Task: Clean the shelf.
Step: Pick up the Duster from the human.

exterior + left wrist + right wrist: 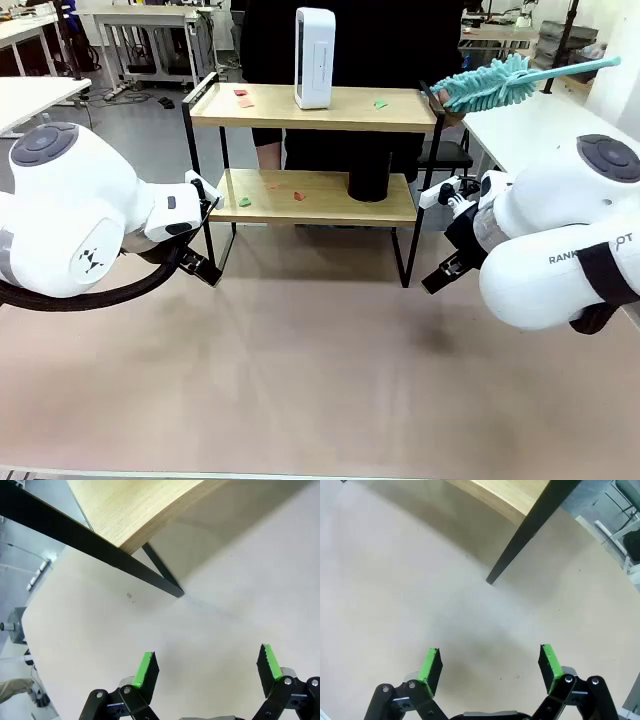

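Observation:
The shelf [310, 196], two light wooden boards in a thin black frame, stands at the far middle of the beige table. Small red and green scraps [243, 201] lie on both boards. A white upright device [313, 57] stands on the top board, a black cylinder [369, 172] on the lower one. A person's hand [440, 100] holds a teal duster [500, 84] at the top board's right end. My left gripper [207, 666] is open over bare table near a shelf leg [161, 577]. My right gripper [490, 667] is open near another leg [520, 542].
The person in black stands behind the shelf. White tables [35, 95] stand at the left and right [530, 125]. The beige tabletop [300, 370] stretches in front of the shelf between both arms.

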Motion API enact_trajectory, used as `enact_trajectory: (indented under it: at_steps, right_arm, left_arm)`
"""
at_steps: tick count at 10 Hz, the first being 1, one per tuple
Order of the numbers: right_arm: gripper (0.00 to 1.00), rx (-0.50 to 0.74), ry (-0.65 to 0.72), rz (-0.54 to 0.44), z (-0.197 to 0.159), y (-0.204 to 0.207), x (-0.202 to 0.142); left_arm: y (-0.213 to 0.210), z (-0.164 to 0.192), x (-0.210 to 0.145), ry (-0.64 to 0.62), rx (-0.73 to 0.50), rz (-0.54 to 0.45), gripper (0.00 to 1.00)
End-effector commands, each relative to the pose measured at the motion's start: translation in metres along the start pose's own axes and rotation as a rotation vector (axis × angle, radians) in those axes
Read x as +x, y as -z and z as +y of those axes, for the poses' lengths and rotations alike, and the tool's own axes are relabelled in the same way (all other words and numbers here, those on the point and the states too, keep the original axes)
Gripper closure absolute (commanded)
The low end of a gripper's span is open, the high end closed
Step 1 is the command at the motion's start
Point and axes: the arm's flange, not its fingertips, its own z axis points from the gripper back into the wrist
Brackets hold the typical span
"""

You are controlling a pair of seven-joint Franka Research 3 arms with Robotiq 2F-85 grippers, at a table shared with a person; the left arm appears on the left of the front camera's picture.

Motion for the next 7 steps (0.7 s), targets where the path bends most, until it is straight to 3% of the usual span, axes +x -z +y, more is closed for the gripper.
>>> enact_trajectory:
  at_steps: [1, 7]
  right_arm:
    - [0.00, 0.000, 0.000, 0.000, 0.0000, 0.0000, 0.0000]
    - [0.00, 0.000, 0.000, 0.000, 0.0000, 0.0000, 0.0000]
  left_arm:
    - [-0.0001, 0.0000, 0.0000, 0.000, 0.000, 0.000, 0.00]
    - [-0.0001, 0.0000, 0.0000, 0.000, 0.000, 0.000, 0.00]
